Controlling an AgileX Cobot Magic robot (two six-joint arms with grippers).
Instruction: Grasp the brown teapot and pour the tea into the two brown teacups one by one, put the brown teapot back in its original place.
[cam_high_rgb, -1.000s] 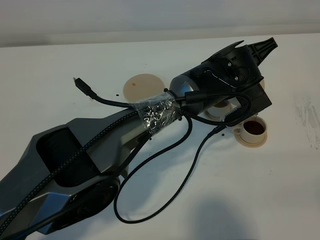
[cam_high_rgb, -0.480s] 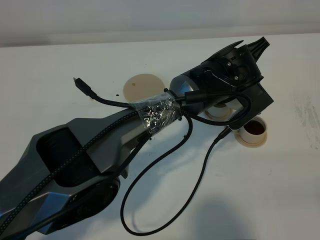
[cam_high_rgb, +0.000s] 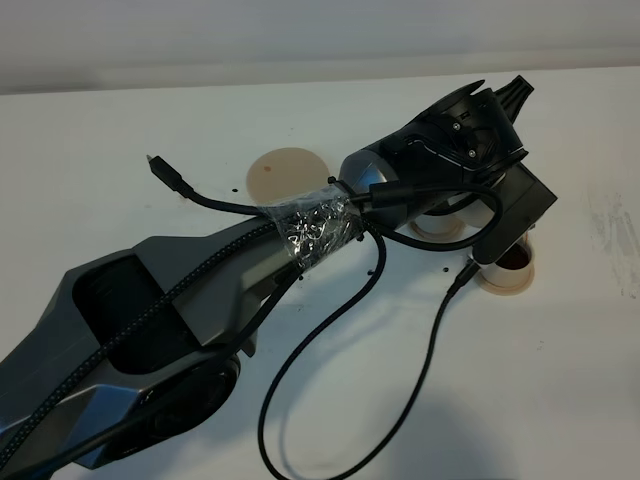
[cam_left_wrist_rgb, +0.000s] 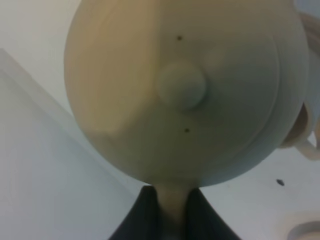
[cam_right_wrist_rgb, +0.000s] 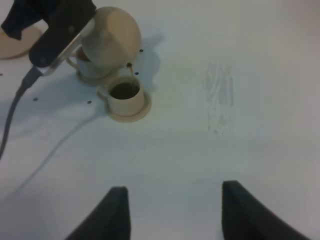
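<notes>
Exterior high: arm (cam_high_rgb: 300, 230) holding the teapot (cam_right_wrist_rgb: 112, 35) now hides more of the teacup (cam_high_rgb: 516, 264).

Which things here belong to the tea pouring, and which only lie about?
For the job: brown teapot, teacup with tea, second teacup behind the teapot, large saucer.
Lying about: black cable, grey scuff marks.

Bright even overhead light, soft shadows on white table (cam_right_wrist_rgb: 260, 60), brown teapot (cam_left_wrist_rgb: 180, 90) blurred up close
</notes>
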